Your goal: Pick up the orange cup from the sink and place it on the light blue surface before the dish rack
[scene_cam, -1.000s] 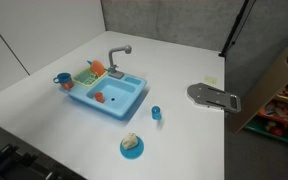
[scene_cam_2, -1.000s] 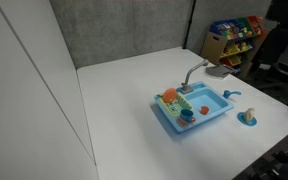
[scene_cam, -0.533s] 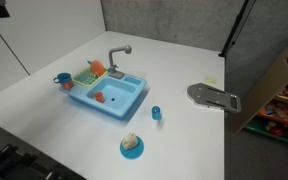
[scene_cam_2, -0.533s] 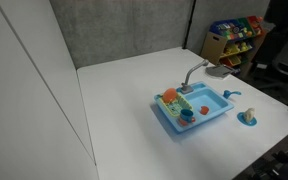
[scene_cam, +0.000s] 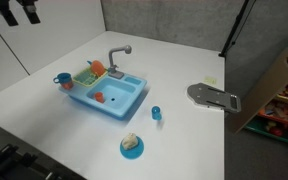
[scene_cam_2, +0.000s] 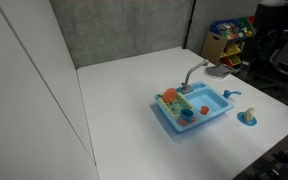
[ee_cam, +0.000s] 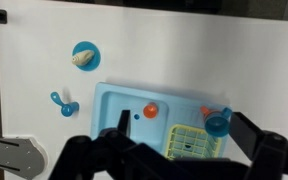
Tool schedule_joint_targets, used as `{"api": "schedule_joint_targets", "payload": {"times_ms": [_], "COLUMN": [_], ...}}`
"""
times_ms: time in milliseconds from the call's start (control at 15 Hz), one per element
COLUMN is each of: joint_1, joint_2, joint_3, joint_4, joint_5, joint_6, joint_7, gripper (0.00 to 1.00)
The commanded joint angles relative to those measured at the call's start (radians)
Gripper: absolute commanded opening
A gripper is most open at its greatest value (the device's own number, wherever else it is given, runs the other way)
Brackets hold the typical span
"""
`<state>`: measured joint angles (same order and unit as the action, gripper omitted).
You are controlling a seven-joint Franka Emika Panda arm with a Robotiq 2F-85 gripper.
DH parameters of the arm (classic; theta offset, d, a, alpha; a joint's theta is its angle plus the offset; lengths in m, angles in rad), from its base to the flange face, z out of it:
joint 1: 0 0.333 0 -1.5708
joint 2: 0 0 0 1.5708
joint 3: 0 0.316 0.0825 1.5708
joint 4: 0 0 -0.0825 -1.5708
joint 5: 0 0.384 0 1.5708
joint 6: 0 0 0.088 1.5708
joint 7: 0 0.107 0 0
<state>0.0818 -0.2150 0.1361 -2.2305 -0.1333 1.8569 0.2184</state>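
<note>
Orange cup sits in the basin of the blue sink, at the centre of the wrist view, just left of the dish rack; gripper along the bottom edge, fingers spread wide, holding nothing.

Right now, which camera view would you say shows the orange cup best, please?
The wrist view: it looks straight down on the orange cup in the sink. In an exterior view it is a small orange spot.
</note>
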Motion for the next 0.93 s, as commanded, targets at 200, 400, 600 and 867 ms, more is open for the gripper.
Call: {"api": "schedule_joint_targets", "payload": {"times_ms": [200,400,600,867], "joint_1": [-0.045,-0.063,-0.075,-0.069], "joint_2": [0.086,0.137,0.213,0.327], "joint_3": [-0.033,-0.055,-0.078,-0.110], "joint_4": [0.007,0.007,0.013,0.029], "joint_5": [-0.030,-0.051,-0.070,-0.086], "joint_6": [0.138,0.188,0.228,0.295], "joint_7": [0.081,0.113,0.155,0.243], "gripper": [1.00,1.00,1.00,1.00]}}
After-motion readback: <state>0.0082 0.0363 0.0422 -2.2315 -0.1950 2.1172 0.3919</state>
